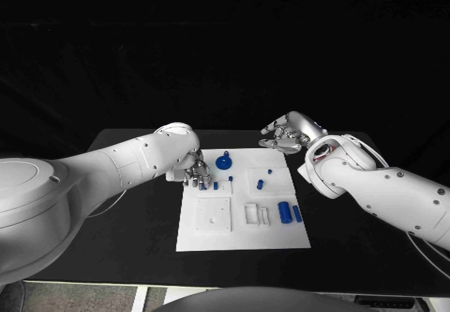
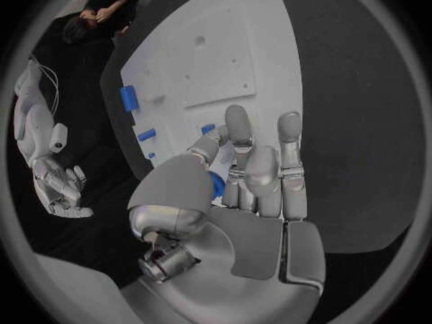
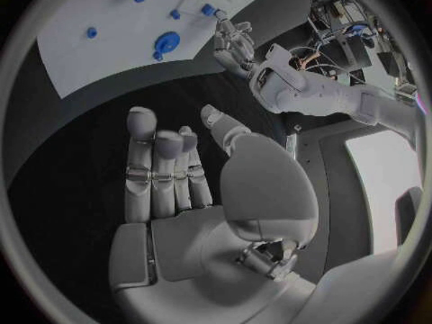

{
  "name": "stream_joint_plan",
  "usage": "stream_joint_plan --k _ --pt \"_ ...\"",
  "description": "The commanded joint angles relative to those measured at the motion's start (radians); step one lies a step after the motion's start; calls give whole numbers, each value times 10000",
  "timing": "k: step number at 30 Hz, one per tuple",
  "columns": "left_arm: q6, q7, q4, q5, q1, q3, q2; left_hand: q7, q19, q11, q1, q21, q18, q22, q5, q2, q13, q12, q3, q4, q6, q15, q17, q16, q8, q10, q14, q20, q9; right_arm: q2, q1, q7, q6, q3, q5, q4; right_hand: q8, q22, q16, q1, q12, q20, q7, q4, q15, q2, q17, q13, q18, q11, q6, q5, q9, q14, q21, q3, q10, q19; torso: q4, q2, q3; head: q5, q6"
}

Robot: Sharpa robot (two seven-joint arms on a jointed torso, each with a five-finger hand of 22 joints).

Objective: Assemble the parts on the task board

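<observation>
Hovering at the board (image 1: 239,240)'s upper left, the left hand (image 1: 197,173) is seen pinching a blue part (image 2: 216,185); the right hand (image 1: 286,138) is held nearly closed, farther off.

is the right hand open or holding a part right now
Neither. The right hand has its fingers nearly closed with nothing between them, above black table.

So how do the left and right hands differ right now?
The left hand is down over the task board at its left edge; the right hand is off the board, above the black table beyond its far right corner. The left hand pinches a small blue part in its fingers; the right hand's fingers are nearly closed, holding nothing. Both are silver.
</observation>
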Motion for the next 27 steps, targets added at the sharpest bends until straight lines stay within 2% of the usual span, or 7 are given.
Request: stream_joint_plan --k 1,27 --pt "215 -187 62 -107 -156 -67 -13 -1060 -13 -269 97 27 162 198 -38 182 17 53 73 111 2254 -30 21 52 -15 321 52 78 -183 -7 -1 29 103 5 -103 10 -10 418 11 -37 33 54 5 15 -4 25 -5 2 146 1 20 41 -5 -85 19 59 -79 -26 6 3 -4 3 -12" --pt "275 -338 17 -118 -152 -66 -122 -1063 -45 -273 76 98 250 195 -18 245 26 73 136 121 2266 -23 133 80 -17 319 50 152 -173 13 -1 33 109 5 -103 -21 -9 416 4 -65 21 53 6 -12 -5 19 -9 -8 146 0 22 160 -5 -90 18 113 -91 -33 1 2 0 27 -4"
